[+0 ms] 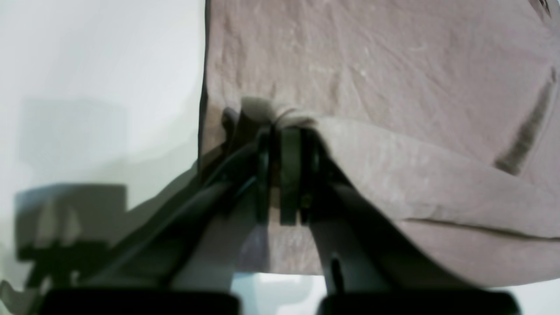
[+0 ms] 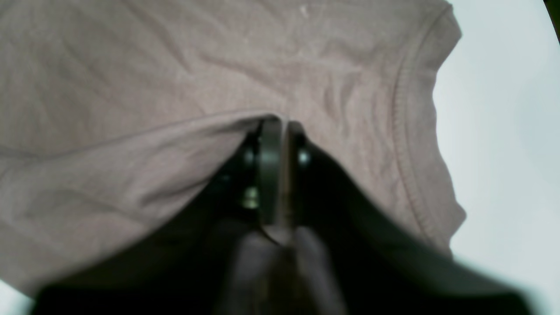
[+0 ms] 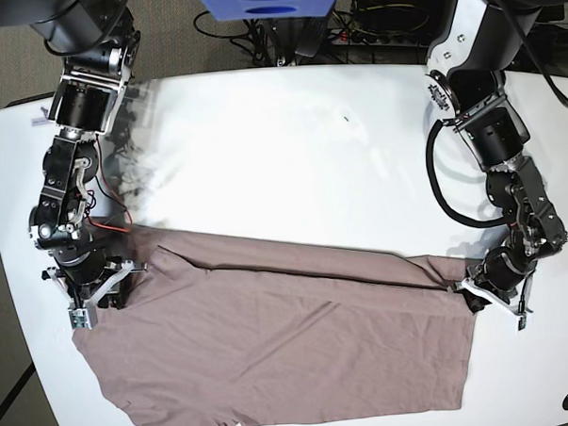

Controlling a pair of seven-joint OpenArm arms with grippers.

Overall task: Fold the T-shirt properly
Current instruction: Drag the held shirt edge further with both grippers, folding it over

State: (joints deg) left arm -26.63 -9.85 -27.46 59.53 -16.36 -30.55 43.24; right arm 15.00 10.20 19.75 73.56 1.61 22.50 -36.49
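The T-shirt [image 3: 281,350] lies spread on the white table [image 3: 291,147], its upper edge folded over. The left gripper [image 1: 286,131] is clamped tight on a pinch of fabric at one side edge. The right gripper [image 2: 280,127] sits at the opposite edge with cloth between nearly closed jaws

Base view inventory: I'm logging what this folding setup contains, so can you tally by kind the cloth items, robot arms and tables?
Cloth items: 1, the T-shirt
Robot arms: 2, ending in the left gripper and the right gripper
Tables: 1, the white table
Total: 4
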